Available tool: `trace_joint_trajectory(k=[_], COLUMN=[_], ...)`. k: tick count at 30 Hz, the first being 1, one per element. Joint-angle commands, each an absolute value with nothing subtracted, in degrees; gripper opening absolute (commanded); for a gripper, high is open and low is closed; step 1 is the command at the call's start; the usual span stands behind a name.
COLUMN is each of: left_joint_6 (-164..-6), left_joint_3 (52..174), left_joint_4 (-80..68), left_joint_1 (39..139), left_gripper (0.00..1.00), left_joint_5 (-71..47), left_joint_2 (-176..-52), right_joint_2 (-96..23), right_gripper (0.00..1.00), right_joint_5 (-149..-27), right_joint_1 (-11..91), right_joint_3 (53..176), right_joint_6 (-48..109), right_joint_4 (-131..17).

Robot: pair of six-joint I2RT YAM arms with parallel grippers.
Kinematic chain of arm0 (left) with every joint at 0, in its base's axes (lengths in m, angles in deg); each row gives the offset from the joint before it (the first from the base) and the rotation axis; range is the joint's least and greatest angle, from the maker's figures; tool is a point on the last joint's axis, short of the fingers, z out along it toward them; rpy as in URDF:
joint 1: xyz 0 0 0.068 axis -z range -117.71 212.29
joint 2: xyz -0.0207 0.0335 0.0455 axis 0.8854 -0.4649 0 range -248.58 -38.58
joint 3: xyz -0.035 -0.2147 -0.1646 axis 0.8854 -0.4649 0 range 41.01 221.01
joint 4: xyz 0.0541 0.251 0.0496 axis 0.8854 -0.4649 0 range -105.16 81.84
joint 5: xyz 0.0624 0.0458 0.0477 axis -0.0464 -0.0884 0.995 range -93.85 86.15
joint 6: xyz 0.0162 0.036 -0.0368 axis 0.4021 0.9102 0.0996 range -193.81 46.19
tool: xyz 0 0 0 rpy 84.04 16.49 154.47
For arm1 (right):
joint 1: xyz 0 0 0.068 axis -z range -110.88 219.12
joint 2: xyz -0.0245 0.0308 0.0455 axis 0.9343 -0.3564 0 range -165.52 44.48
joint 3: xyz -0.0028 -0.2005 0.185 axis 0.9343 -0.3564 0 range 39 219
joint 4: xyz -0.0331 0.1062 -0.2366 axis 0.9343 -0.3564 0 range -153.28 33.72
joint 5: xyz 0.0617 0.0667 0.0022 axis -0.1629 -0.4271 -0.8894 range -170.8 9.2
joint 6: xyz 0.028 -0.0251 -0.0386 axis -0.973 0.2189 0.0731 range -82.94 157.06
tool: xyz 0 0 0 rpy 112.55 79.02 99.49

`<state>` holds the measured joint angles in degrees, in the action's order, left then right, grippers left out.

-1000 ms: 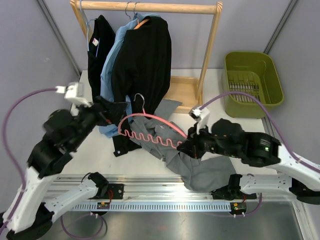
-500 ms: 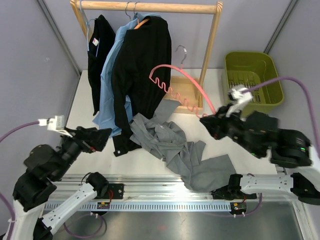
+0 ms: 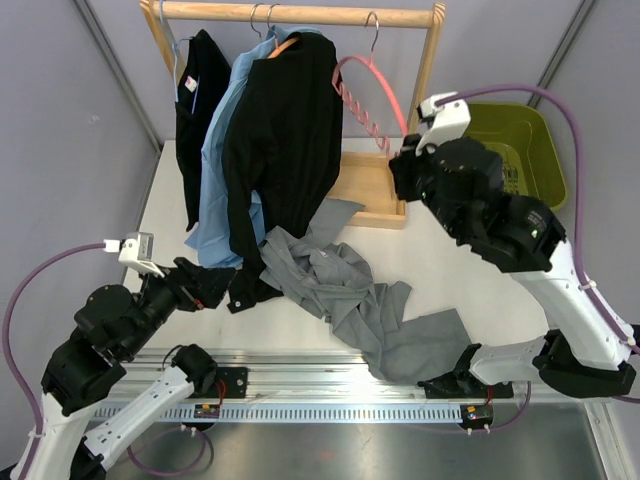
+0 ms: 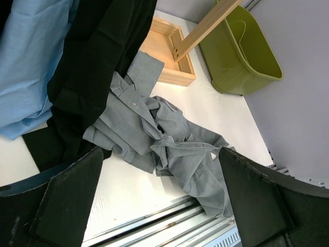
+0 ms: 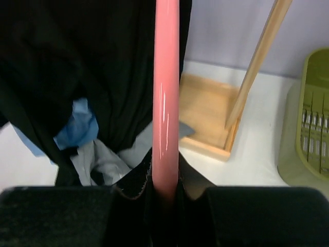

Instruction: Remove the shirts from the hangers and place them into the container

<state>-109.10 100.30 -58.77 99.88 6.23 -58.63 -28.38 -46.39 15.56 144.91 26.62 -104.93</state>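
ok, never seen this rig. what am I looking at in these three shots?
Two robot arms bolted at the table's near edge. The wide shot is a fixed camera above and behind them; the other two sit on the wrists, looking past each arm's own fingers. The left hand is open and empty, facing a grey shirt crumpled on the table. The right hand is shut on a bare pink hanger, hook up at the rack rail, where black shirts and a blue shirt hang. A green tub stands far right.
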Motion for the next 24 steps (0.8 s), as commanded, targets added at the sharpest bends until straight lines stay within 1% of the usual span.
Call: trace_joint_trajectory(k=[1,7,11,17,24], left_joint_6=[-109.4,-109.6,-109.5,-109.5,-109.4], left_joint_3=[99.3,99.0,99.4,98.9,99.0], left_joint_4=[-55.4,-55.5,-55.9,-56.4,-56.6], left_joint_1=[100.1,100.0,100.0,100.0,100.1], left_gripper=[0.99,0.99,0.99,0.99,0.99], left_joint_5=[4.0,3.8,3.9,4.1,4.1], left_joint_2=[-57.9,-57.4,-57.5,-57.3,-57.2], right_joint_2=[-31.2,-35.9,-38.4,-36.7,-31.9], right_gripper=[0.00,0.00,0.00,0.00,0.00], right_joint_5=[-52.4,-58.4,-61.3,-64.4,-66.1], right_joint_1=[19.8,27.7,32.7,38.3,38.5], right_joint_3=[152.9,160.4,161.5,153.3,145.3], right_joint_6=[29.8,29.3,28.2,25.5,24.1], right_joint_4=[-100.4,-103.3,-105.1,-103.0,-100.5])
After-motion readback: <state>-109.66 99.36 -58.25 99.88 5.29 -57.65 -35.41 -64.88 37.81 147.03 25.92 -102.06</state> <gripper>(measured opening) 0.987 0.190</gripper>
